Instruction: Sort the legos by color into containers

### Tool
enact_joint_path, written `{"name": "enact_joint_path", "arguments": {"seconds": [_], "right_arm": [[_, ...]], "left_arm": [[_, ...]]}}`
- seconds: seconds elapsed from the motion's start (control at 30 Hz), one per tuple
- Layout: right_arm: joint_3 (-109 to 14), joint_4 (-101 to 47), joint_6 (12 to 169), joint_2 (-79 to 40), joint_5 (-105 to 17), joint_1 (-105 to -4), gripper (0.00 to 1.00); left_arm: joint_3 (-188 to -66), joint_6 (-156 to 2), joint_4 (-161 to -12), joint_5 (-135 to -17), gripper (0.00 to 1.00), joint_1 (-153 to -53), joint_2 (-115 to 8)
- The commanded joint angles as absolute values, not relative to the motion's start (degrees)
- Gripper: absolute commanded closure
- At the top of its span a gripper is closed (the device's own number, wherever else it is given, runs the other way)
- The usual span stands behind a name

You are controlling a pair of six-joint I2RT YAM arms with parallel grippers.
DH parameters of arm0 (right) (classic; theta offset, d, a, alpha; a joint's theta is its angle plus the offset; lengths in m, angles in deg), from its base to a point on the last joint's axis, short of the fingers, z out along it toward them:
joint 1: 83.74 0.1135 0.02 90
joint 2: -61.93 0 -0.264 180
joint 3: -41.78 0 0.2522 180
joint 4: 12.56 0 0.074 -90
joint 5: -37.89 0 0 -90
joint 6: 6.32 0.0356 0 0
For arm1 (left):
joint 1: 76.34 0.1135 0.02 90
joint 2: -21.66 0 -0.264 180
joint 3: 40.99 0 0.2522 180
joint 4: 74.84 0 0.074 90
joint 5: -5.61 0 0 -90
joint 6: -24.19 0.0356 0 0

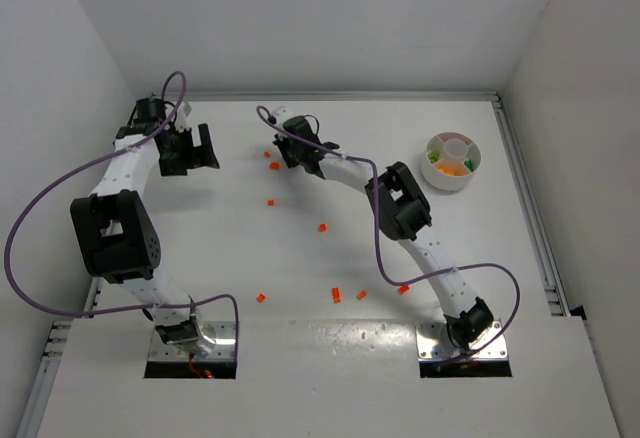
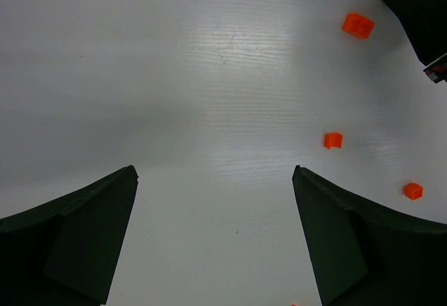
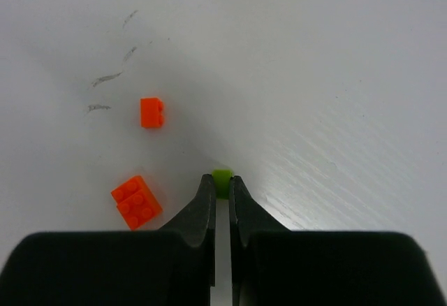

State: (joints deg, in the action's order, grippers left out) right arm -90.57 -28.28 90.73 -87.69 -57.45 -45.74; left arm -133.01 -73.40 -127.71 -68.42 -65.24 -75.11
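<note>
Right gripper (image 1: pixel 284 150) is working at eleven o'clock of the table (image 1: pixel 500 258), with the white dish (image 1: pixel 451 184) well apart at its three o'clock. Left gripper (image 2: pixel 215 173) is hanging wide open, holding nothing. Right fingers (image 3: pixel 202 212) are pinching shut on a green lego (image 3: pixel 222 177); lifting straight up is probably sparing the orange lego (image 3: pixel 136 202) at eight o'clock

1 round white divided dish (image 1: pixel 451 184); outside it, 8 small orange plastic bricks (image 1: pixel 322 226) and 1 tiny green plastic brick (image 3: pixel 222 177); 2 white-and-black robot arms (image 1: pixel 128 170).
</note>
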Motion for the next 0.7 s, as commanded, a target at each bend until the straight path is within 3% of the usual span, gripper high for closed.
{"name": "enact_joint_path", "arguments": {"seconds": [0.0, 0.13, 0.47, 0.67], "right_arm": [[-86.1, -31.8, 88.5, -81.5, -58.7, -45.8, 1.0], [-78.0, -33.6, 85.1, -69.6, -57.4, -47.7, 1.0], [-65.9, -63.5, 59.3, -43.7, -44.1, -56.7, 1.0], [-71.3, -84.8, 51.2, -45.4, -46.2, -66.4, 1.0]], "left_arm": [[-135.3, -72.7, -128.0, -66.5, 0.0, -64.6, -74.0], [-135.3, -71.4, -128.0, -64.4, 0.0, -65.9, -72.7], [-133.2, -63.6, -128.0, -63.4, 0.0, -74.8, -67.1], [-132.1, -62.1, -128.0, -62.1, 0.0, -80.0, -67.1]]}}
